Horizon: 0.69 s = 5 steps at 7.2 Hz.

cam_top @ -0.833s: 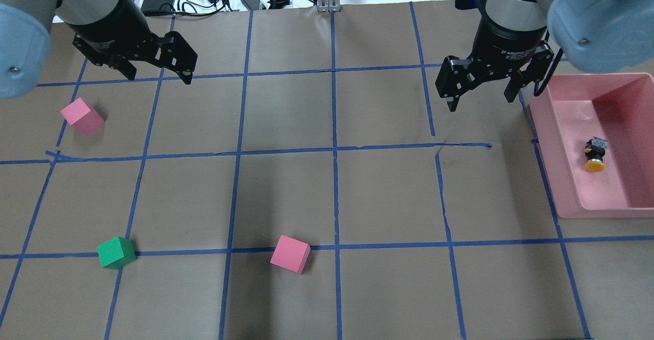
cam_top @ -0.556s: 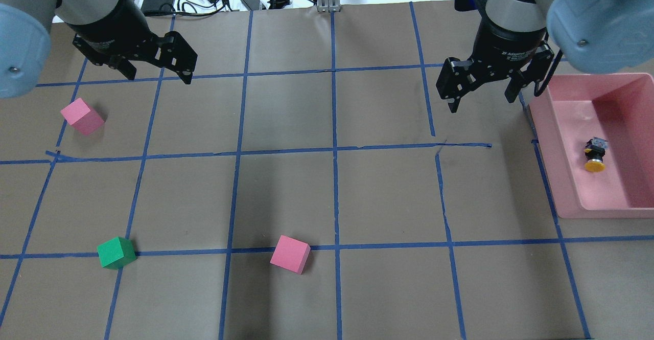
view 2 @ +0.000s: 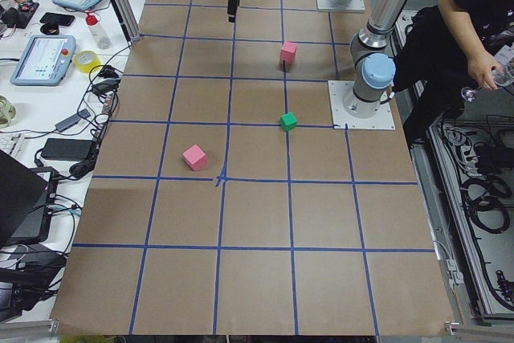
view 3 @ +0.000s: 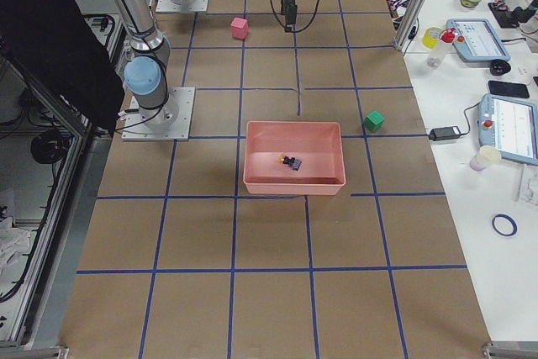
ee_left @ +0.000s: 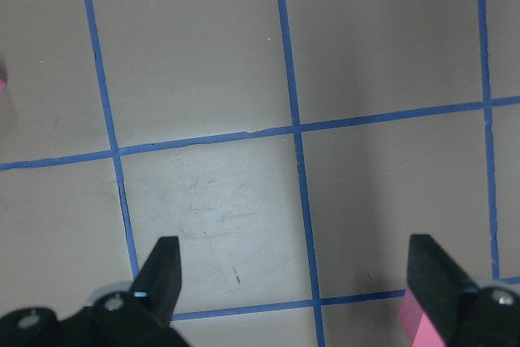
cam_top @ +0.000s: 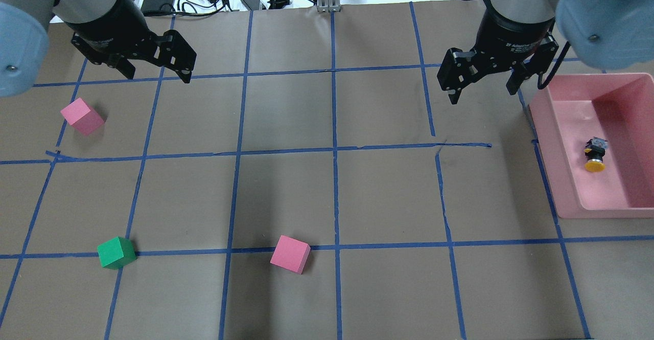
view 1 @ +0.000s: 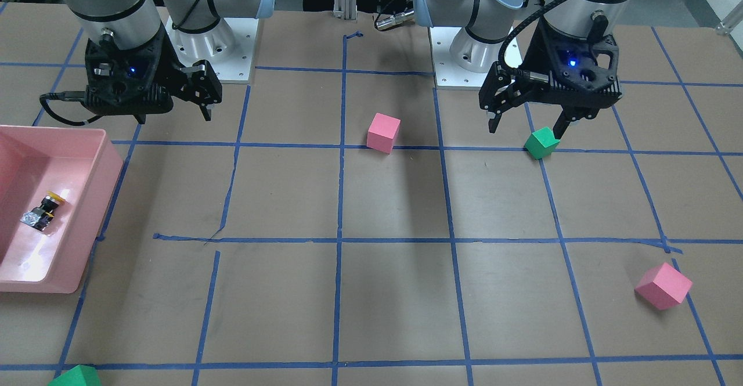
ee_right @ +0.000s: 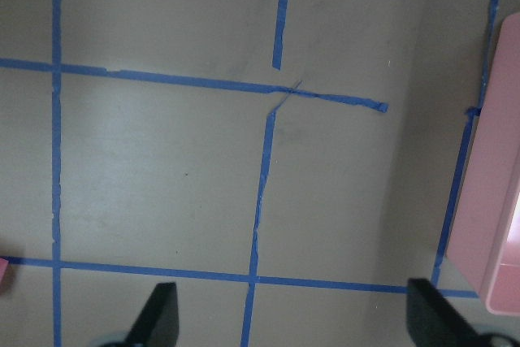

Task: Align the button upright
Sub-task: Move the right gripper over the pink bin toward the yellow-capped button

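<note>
Button (cam_top: pixel 595 157) on side inside pink tray (cam_top: pixel 544 140), so needs righting; right pincer (cam_top: pixel 482 93) spread, empty, above desk (cam_top: pixel 388 191) beside tray, likely staging to reach in; left pincer (cam_top: pixel 158 76) spread, parked well apart.

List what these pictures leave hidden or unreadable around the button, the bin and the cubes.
- Button: too small in every view to read its terminals; both wrist views miss it.
- Bin: cut by the overhead view's right edge and the front view's left edge; the right wrist view catches only its rim.
- Green cube: cut by the front view's bottom edge.
- Pink cube: in the left wrist view, mostly behind the left gripper.
</note>
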{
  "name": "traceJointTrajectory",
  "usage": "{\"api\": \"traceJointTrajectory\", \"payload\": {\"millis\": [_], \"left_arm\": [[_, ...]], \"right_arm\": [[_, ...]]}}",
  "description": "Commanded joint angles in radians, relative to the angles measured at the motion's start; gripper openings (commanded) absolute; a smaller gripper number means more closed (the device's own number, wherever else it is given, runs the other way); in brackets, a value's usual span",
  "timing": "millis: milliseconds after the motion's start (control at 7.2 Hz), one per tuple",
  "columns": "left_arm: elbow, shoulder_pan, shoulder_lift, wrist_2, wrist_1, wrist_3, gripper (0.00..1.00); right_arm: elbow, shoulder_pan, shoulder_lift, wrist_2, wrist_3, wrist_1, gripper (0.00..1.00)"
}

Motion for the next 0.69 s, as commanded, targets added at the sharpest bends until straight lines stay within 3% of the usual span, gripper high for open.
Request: {"api": "traceJointTrajectory", "payload": {"millis": [0, 556], "left_arm": [[-0.002, 0.014, 0.001, -0.002, -0.002, 0.0, 1.0], [-0.002, 0.016, 0.002, -0.005, -0.002, 0.002, 1.0]], "right_arm": [[0.0, -0.001, -0.01, 0.04, 0.029, -0.078, 1.0], [0.009, -0.007, 0.001, 0.022, 0.031, -0.078, 1.0]]}}
